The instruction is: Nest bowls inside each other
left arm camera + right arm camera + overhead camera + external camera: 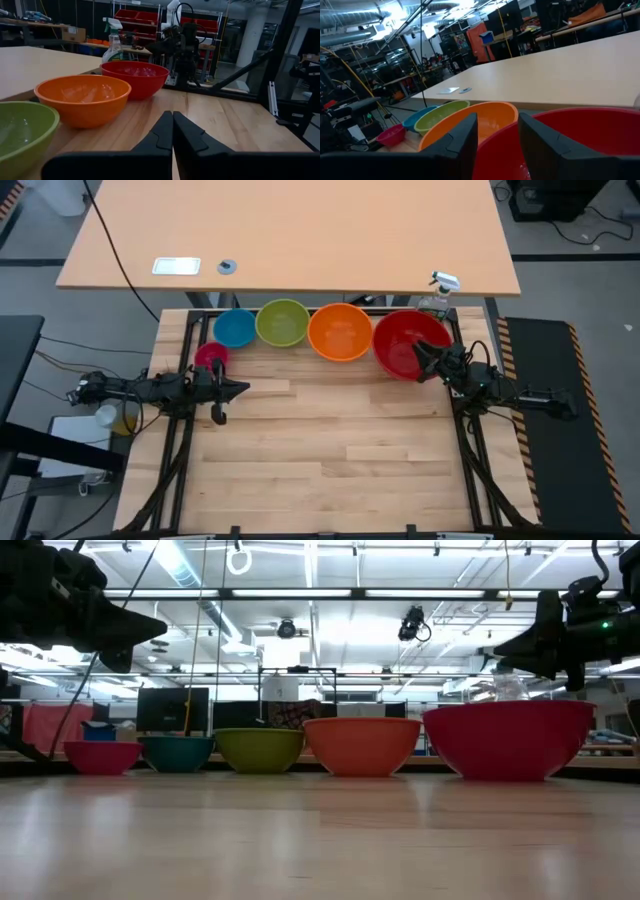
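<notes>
Five bowls stand separately, each on its base, in a row along the far edge of the wooden table: pink, blue, lime green, orange and red. My left gripper hovers level near the table's left edge, just on the near side of the pink bowl, its fingers shut on nothing. My right gripper hovers level over the red bowl's near rim, open, with nothing between its fingers. In the low view the left gripper hangs well above the bowls, the right only just above the red bowl's rim.
A spray bottle stands just behind the red bowl at the far right corner. A larger tan table adjoins the far edge. Bare wood stretches from the row of bowls to the near edge. Black frame rails run along both sides.
</notes>
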### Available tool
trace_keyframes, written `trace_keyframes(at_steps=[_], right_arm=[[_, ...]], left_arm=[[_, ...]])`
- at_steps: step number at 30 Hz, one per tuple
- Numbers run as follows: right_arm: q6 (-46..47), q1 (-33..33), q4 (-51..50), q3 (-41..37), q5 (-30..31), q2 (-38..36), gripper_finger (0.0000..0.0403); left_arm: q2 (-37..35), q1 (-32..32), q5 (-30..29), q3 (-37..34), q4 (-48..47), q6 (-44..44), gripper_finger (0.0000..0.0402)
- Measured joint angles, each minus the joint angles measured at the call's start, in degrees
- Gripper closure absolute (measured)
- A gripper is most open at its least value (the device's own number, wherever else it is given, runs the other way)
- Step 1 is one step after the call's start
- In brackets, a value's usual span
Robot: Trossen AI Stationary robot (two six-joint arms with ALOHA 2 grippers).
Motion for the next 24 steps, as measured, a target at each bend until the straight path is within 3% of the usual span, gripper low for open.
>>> trace_keyframes(at_steps=[14,20,24], right_arm=[[0.02,-0.02,0.06,0.01,0.0,0.0,0.0255],[0.87,0.0,1.03,0.02,0.0,-0.01,0.0255],[0.08,-0.06,4.25,0.02,0.04,0.03,0.0255]], left_arm=[[0.01,0.0,-0.02,0.0,0.26,-0.51,0.0395],[-0.02,0.23,-0.46,-0.01,12.42,-4.21,0.0395],[-0.01,0.23,-0.47,-0.01,16.79,-1.65,0.0395]])
